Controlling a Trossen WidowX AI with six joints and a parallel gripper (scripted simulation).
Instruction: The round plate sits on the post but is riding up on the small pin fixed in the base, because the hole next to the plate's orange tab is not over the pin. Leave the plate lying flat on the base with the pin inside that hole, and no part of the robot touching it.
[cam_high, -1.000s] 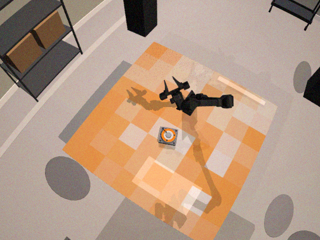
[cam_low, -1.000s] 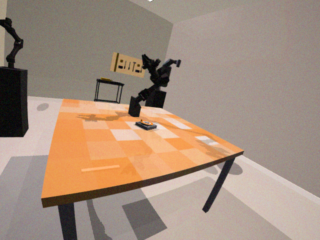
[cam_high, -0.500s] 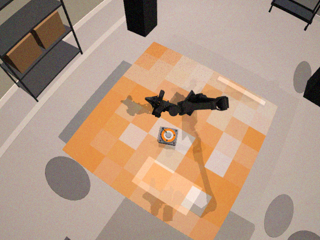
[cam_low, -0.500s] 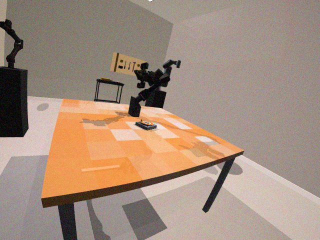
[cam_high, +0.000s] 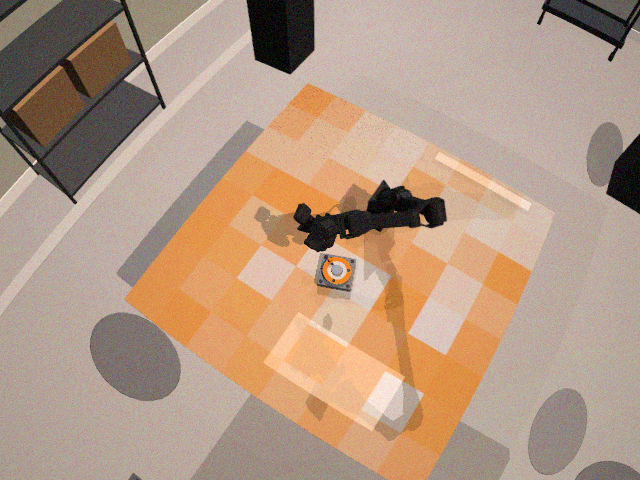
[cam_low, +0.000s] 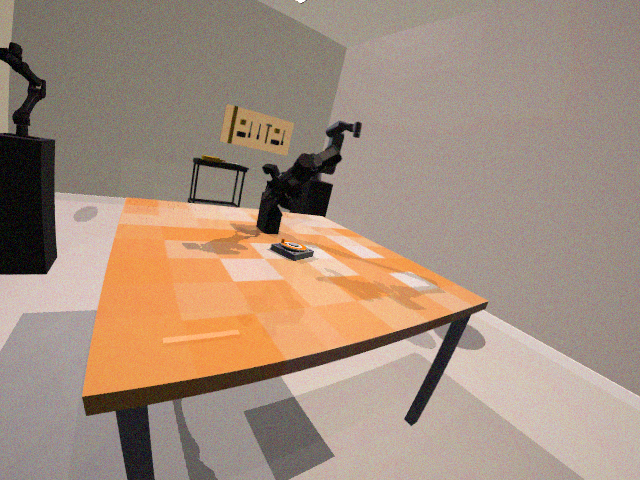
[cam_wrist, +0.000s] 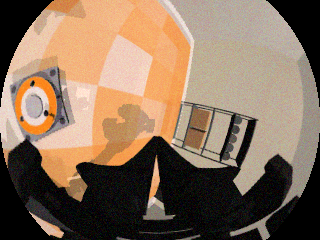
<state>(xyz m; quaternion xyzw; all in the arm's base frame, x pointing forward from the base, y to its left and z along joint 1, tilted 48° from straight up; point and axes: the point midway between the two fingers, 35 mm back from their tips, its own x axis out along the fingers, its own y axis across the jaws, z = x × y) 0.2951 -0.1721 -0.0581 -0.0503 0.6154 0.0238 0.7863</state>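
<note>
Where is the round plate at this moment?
In the top view the round plate sits on its grey base near the table's middle, just below the shut claw, which is not touching it.

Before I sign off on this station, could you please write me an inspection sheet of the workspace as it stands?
Surface: orange checkered table, patches of lighter tiles.
Job's things: round plate, orange-ringed, on the grey base; whether it lies flat cannot be told.
Clutter: nothing seen.
Pincer: pincer shut, holding nothing, apart from the plate.
Cables: nothing seen.
Surroundings: shelf with brown boxes, second arm on a black pedestal, small stand, wall sign.
</note>
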